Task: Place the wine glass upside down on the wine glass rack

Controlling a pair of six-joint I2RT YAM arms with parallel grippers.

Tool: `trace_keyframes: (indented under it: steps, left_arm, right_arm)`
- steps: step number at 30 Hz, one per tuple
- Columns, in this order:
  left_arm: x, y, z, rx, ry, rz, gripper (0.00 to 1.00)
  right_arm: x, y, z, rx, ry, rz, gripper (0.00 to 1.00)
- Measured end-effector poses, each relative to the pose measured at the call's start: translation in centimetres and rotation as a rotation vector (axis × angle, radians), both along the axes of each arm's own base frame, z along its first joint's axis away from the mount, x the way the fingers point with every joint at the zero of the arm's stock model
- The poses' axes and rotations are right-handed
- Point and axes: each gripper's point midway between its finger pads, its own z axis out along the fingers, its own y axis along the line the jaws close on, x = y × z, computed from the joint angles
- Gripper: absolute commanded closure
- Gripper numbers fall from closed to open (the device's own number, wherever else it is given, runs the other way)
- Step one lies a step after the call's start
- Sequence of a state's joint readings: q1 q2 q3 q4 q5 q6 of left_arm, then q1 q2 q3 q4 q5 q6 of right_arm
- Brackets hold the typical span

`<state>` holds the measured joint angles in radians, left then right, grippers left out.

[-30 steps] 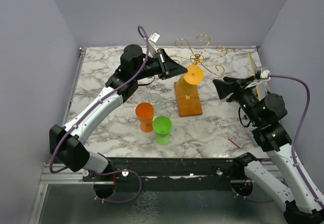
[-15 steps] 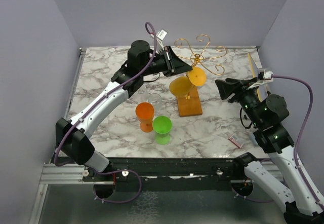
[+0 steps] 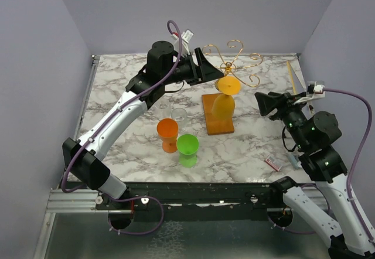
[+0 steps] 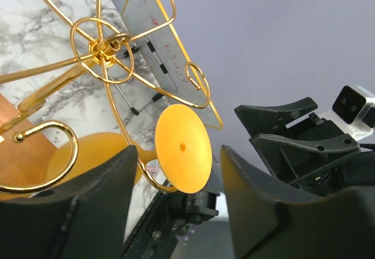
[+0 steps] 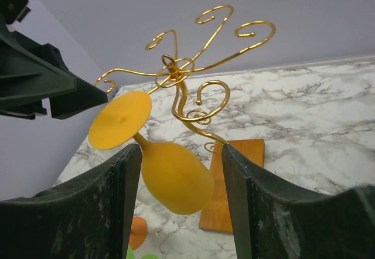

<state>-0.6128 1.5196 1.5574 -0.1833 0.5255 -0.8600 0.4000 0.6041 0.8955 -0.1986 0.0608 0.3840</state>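
Note:
The yellow wine glass (image 3: pixel 223 105) hangs upside down from a curled arm of the gold wire wine glass rack (image 3: pixel 232 64), its foot (image 4: pixel 183 147) caught on the hook and its bowl (image 5: pixel 176 177) tilted above the wooden base (image 3: pixel 209 120). Just left of the foot, my left gripper (image 3: pixel 205 71) stands open, its fingers on either side of the foot without touching it. My right gripper (image 3: pixel 263 102) is open to the right of the rack; in its own view its fingers frame the bowl from a distance.
An orange glass (image 3: pixel 167 131), a green glass (image 3: pixel 188 146) and a clear glass (image 3: pixel 179 115) stand left of the rack base. A small packet (image 3: pixel 273 163) lies near the front right. A yellow-framed board stands along the right edge.
My left gripper has opened and let go of the yellow glass, which has swung down to hang from the rack arm. The right gripper has drawn back slightly to the right.

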Motion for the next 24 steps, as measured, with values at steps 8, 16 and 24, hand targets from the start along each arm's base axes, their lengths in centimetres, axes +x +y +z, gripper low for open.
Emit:
trace_keyframes:
  steps: [8, 16, 24]
  left_arm:
    - [0.5, 1.4, 0.6, 0.049, -0.060, 0.034, 0.16]
    - [-1.2, 5.8, 2.0, 0.141, -0.253, 0.097, 0.01]
    - [-2.4, 11.4, 2.7, 0.317, -0.443, 0.270, 0.03]
  right_arm:
    - [-0.6, -1.0, -2.4, 0.004, 0.107, -0.046, 0.37]
    - [-1.8, 1.4, -3.9, -0.066, 0.202, 0.111, 0.37]
    - [-1.6, 2.6, -5.9, -0.107, 0.303, 0.172, 0.37]
